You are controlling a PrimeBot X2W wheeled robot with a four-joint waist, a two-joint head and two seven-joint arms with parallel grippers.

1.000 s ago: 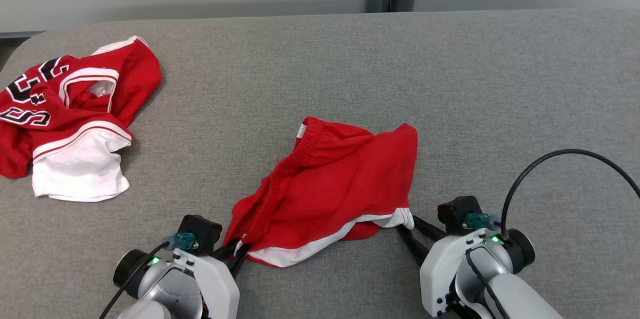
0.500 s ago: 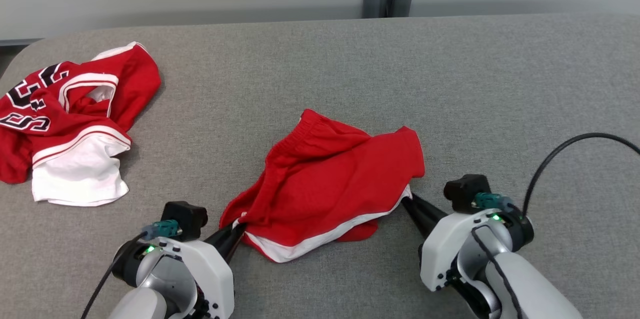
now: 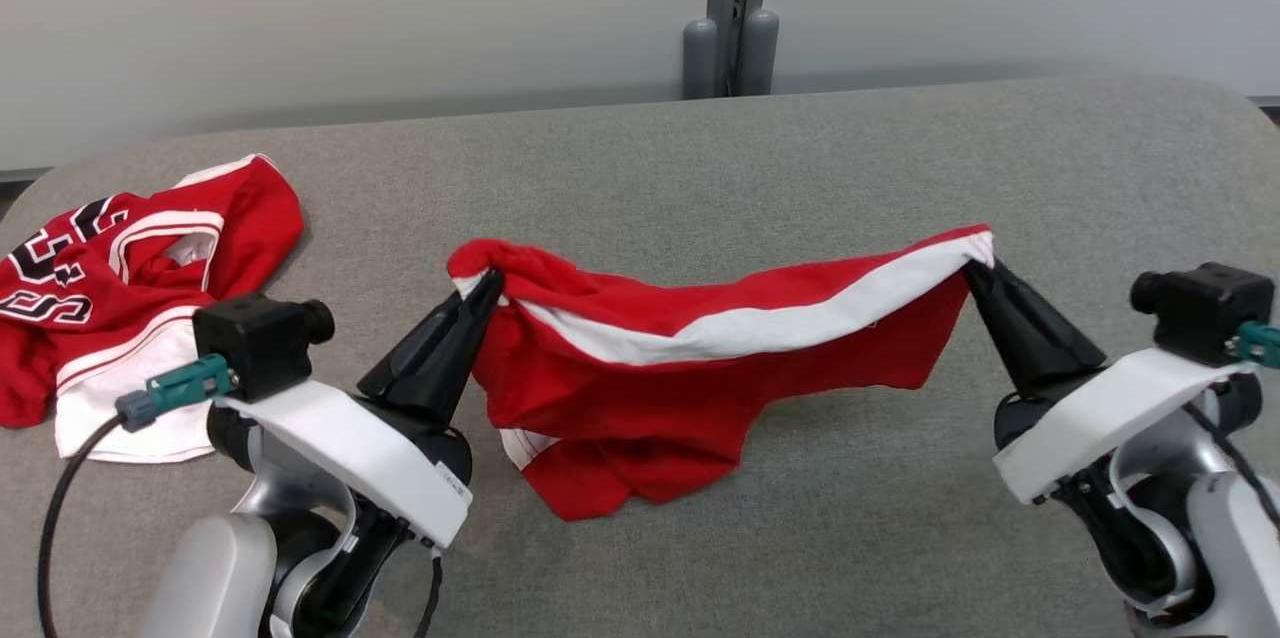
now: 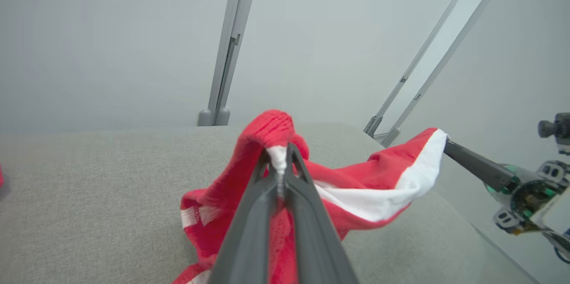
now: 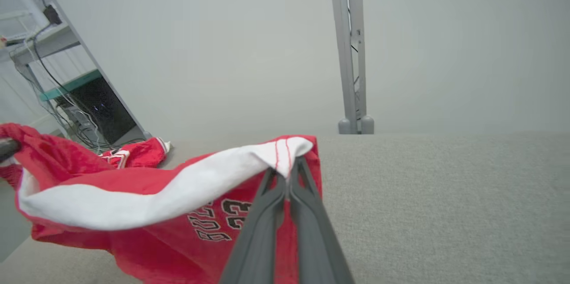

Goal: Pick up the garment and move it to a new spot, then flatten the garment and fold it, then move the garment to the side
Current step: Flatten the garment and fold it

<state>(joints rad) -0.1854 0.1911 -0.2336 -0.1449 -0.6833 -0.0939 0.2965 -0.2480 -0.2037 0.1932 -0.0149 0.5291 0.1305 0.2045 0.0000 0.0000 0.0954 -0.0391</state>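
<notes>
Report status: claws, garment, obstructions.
Left claw shut on red shorts, waistband corner. Right claw shut on opposite corner. Shorts strung between, sagging. Jersey at far left, apart.

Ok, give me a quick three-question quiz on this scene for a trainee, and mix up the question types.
1. True or false: the left jaws and the right jaws are both shut on the red shorts.
2. The red jersey lies on the table: A) to the robot's left, B) to its right, C) under the shorts.
3. Fill in: the side stripe stretched between the two grips is ____.
Key: 1 true; 2 A; 3 white.
</notes>
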